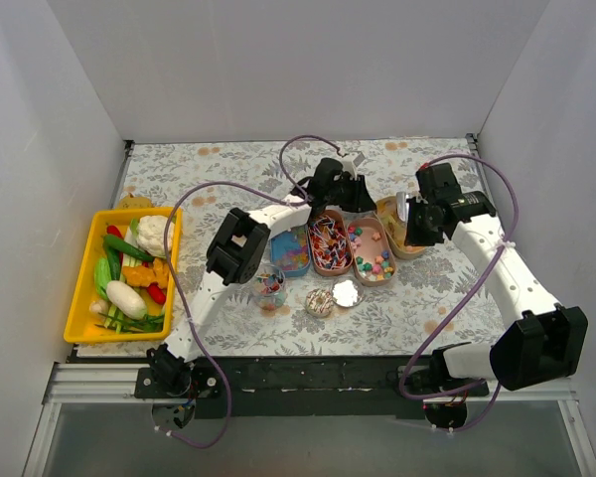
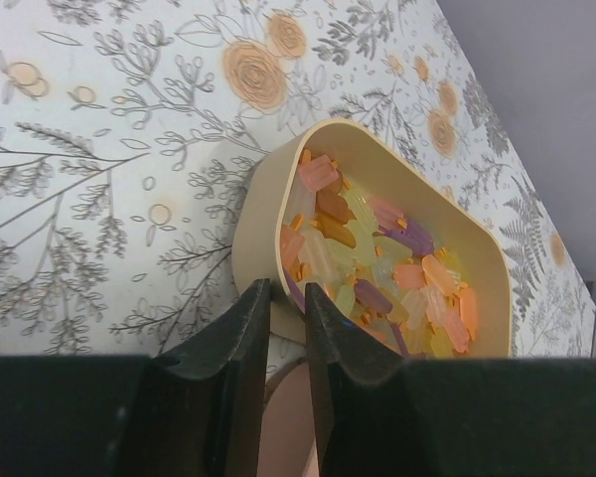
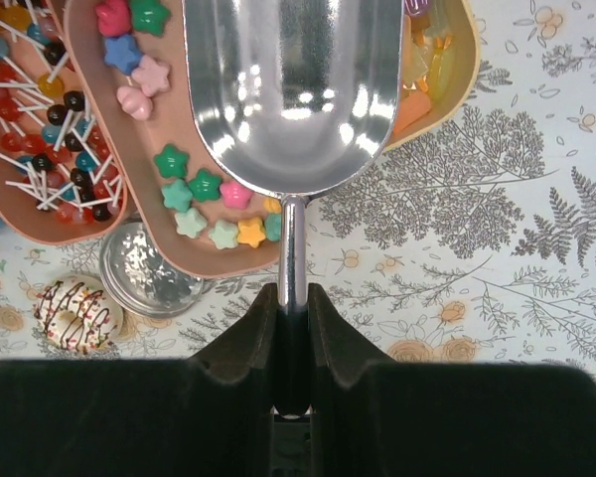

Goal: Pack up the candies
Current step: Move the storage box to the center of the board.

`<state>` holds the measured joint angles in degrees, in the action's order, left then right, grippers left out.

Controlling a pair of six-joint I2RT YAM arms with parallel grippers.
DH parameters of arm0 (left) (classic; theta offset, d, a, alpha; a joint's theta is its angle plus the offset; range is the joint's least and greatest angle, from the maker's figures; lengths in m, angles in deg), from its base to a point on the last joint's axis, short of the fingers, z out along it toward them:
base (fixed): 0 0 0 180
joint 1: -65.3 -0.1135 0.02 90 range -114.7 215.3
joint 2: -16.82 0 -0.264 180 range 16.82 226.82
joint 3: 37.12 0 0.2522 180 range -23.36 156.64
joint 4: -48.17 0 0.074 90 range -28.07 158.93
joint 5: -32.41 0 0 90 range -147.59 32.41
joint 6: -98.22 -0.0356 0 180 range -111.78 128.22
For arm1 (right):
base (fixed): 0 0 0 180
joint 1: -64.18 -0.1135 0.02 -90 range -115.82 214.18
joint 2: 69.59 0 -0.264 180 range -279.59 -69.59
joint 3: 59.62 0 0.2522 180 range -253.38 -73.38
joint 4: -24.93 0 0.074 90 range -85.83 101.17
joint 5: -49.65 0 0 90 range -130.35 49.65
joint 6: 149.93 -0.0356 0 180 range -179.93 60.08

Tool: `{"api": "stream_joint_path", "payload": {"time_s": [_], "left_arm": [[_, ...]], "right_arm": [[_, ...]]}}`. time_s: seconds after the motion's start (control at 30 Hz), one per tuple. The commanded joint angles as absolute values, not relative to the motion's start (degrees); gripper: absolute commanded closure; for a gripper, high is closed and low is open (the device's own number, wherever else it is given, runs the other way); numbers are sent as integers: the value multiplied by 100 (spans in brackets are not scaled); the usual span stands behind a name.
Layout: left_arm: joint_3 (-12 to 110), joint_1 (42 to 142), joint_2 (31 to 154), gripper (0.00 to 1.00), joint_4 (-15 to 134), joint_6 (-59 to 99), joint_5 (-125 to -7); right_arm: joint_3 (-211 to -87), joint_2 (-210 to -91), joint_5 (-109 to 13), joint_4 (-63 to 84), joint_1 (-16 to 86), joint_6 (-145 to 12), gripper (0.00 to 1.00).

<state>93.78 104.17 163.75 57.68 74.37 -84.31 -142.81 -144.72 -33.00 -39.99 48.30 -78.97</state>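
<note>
While right fingers [image 3: 246, 343] clamp scoop [image 3: 288, 89] handle | left fingers [image 2: 240, 343] barely apart, holding nothing

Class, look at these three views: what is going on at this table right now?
Two robot arms are packing sweets. The right gripper is clamped on the handle of a metal scoop, which is empty and held over the star-sweet tray and the gummy tray. The left gripper sits at the gummy tray's rim, fingers nearly together; whether it grips is unclear. A small jar holding sweets stands in front of the trays, a silver lid nearby.
</note>
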Motion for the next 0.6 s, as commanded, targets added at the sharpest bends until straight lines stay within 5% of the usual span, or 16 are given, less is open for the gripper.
{"api": "stream_joint_path", "payload": {"time_s": [0.0, 0.57], "left_arm": [[9160, 10634, 16140, 82, 5763, 7211, -9072], [9318, 10977, 16184, 87, 6018, 6763, -9679]], "right_arm": [[-14088, -14254, -3472, -4314, 5029, -7768, 99], [-13455, -13876, -4000, -5562, 5275, -7548, 99]]}}
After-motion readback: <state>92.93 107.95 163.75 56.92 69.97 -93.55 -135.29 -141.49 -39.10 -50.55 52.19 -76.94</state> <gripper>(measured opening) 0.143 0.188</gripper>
